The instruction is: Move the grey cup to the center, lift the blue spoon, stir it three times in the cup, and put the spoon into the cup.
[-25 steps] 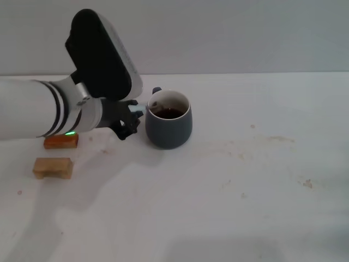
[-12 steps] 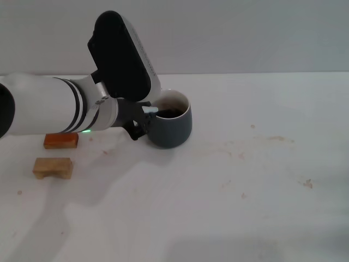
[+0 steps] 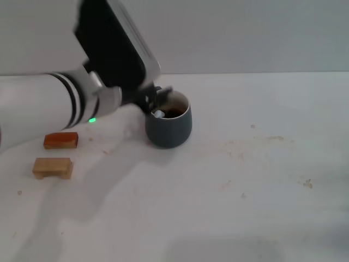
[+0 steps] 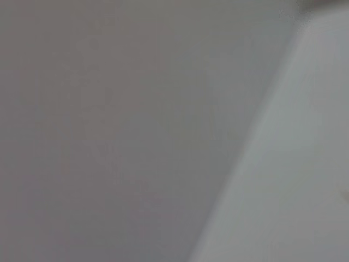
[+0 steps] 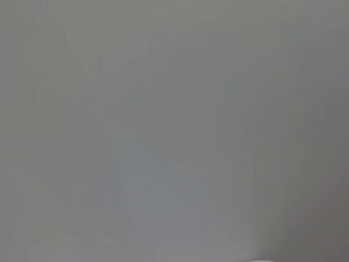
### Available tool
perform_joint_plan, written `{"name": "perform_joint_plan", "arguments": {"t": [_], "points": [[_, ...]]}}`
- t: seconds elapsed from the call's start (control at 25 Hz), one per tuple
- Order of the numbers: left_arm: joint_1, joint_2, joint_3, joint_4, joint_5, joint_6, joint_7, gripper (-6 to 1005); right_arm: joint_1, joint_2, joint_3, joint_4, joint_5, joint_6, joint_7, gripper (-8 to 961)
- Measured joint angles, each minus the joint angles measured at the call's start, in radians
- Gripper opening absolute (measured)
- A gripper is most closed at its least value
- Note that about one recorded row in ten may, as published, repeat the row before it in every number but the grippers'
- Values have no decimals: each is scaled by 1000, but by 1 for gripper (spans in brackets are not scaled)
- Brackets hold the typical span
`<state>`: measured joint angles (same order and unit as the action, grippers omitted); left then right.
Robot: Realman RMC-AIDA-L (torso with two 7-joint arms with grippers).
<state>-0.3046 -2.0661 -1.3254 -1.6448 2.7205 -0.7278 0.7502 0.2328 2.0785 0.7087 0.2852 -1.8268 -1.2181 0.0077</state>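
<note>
**A:** One arm is doing all the work. The left gripper (image 3: pixel 155 101) sits at the cup's (image 3: pixel 169 126) rim, upper left of centre in the head view, reaching in from the left edge of the frame.

**B:** And the spoon?

**A:** A small pale piece shows inside the near-left rim; I take it for the spoon (image 3: pixel 158 113), its end down in the dark liquid. The jaws are opening, though the dark fingers blur together there.

**B:** What worries you?

**A:** The fingers hang just beside the rim. A move that swings wide could knock the wall, slide or tip the cup, and slop liquid onto the table (image 3: pixel 245 180).

**B:** Anything else?

**A:** The spoon is short and slim. Letting go could make it twist or drop, splashing.

**B:** The blocks (image 3: pixel 53 167) at left?

**A:** Well apart from the cup, under the forearm; only a low sweep back would touch them.

**B:** The right arm?

**A:** Out of the head view; both wrist views show only blank grey.
</note>
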Motion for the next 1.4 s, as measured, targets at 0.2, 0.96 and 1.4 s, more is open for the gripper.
{"name": "perform_joint_plan", "arguments": {"t": [0.2,0.96,1.4], "points": [[158,5,53,-78,-7,448,-102,509,-2,0,0,-1,0,0,0,-1],[372,7,112,733,50,1820,-555,545,-20,1,-60,-14,-2,-237,-6,-1],[169,-7,105,1443,-81,2118,-871,554,-16,2,-117,-70,3,-398,-8,-1]]}}
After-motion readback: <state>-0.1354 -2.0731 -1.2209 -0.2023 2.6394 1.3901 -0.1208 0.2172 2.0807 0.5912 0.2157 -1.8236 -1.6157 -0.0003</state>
